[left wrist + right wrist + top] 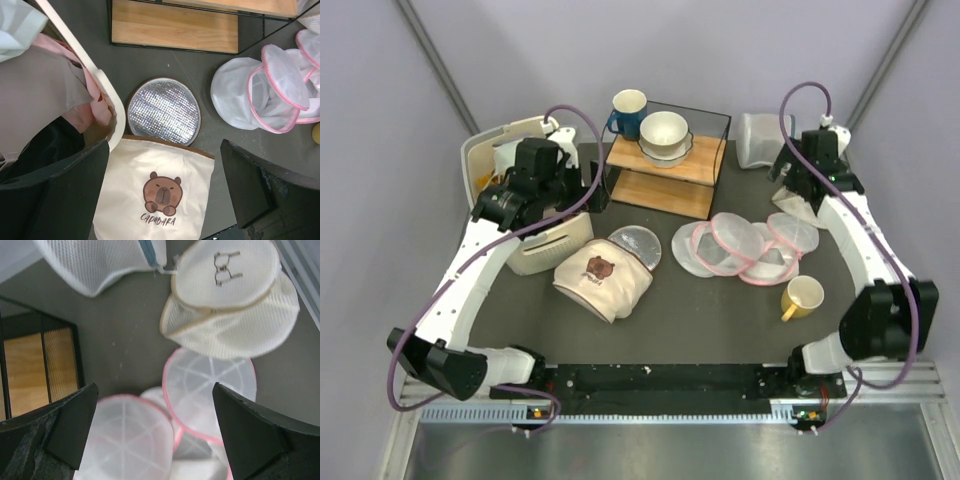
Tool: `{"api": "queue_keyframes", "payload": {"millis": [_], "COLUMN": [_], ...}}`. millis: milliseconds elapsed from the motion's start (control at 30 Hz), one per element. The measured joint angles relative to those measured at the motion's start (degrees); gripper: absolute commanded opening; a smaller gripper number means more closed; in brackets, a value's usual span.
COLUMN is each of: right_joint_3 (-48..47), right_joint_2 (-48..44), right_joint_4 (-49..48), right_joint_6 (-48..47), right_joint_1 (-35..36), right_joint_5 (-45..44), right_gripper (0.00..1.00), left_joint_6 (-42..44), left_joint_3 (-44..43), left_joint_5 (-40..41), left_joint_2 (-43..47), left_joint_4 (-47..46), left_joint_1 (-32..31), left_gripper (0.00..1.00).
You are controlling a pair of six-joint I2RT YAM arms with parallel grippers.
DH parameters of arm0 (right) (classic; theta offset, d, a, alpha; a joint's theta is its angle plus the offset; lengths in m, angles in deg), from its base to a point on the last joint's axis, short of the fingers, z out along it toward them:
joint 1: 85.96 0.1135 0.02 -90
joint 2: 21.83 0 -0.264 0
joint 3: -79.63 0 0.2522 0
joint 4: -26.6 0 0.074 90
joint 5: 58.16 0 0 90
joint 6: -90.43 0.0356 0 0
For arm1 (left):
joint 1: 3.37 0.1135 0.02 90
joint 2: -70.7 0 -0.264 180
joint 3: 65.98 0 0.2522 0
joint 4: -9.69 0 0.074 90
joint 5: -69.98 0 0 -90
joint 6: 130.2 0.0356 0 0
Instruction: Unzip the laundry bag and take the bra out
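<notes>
The laundry bag (pixel 227 300), a round drum of white mesh with a pale rim and a small bra symbol on its lid, lies at the top right of the right wrist view. In the top view it (pixel 792 207) is mostly hidden under the right arm. No bra shows. My right gripper (pixel 155 435) is open and empty, hovering over the pink-trimmed mesh bags (pixel 210 385) just short of the laundry bag; it also shows in the top view (pixel 800 185). My left gripper (pixel 165 200) is open and empty above the beige capybara cloth (pixel 157 190); it also shows in the top view (pixel 575 190).
A cream basket (pixel 500 140) holding pink cloth (pixel 95 107) stands at the left. A grey glittery disc (pixel 635 243) lies by the beige cloth. A black-framed wooden shelf (pixel 665 160) holds a bowl (pixel 664 133). There are also a blue mug (pixel 627 110), a yellow mug (pixel 802 296), and a blue-zipped white mesh bag (pixel 100 260).
</notes>
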Motion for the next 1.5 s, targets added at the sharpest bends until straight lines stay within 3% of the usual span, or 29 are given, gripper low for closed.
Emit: {"api": "queue_keyframes", "payload": {"millis": [333,467,567,667,800,933,1133,1367,1500], "right_joint_3": [-17.8,-22.3,-25.5,-27.5,-26.7,-20.8,-11.8,-0.9,-0.6], "right_joint_2": [24.7,32.0,37.1,41.0,41.5,35.7,15.5,-16.0,-24.9], "right_joint_4": [-10.9,-15.4,-17.9,-20.4,-21.7,-22.3,-14.0,-5.8,2.6], "right_joint_6": [-1.5,-1.5,-1.6,-1.7,-1.7,-1.9,-2.4,-2.4,-3.0], "right_joint_1": [-8.5,-10.2,-10.5,-10.4,-10.4,-10.4,-9.2,2.1,4.6], "right_joint_5": [9.0,13.5,16.2,17.8,16.8,14.4,12.1,8.5,8.5], "right_gripper": [0.99,0.94,0.61,0.02,0.0,0.0,0.0,0.0,0.0], "left_joint_6": [0.0,-0.1,-0.3,-0.6,-1.2,-1.1,-1.0,-0.3,0.1], "left_joint_3": [-2.1,-4.7,-6.2,-6.7,-6.7,-6.7,-6.8,-7.3,-7.2], "left_joint_5": [5.2,6.8,7.7,8.3,8.6,8.3,7.4,2.2,0.7], "left_joint_2": [0.8,2.6,3.8,4.1,3.8,3.3,2.4,2.6,3.9], "left_joint_4": [1.4,1.4,1.4,1.5,2.1,2.4,2.4,2.5,2.6], "left_joint_1": [0.0,0.0,0.0,0.0,0.0,0.0,0.0,0.0,0.0], "left_gripper": [0.99,0.99,0.99,0.99,0.99,0.99,0.99,0.99,0.99]}}
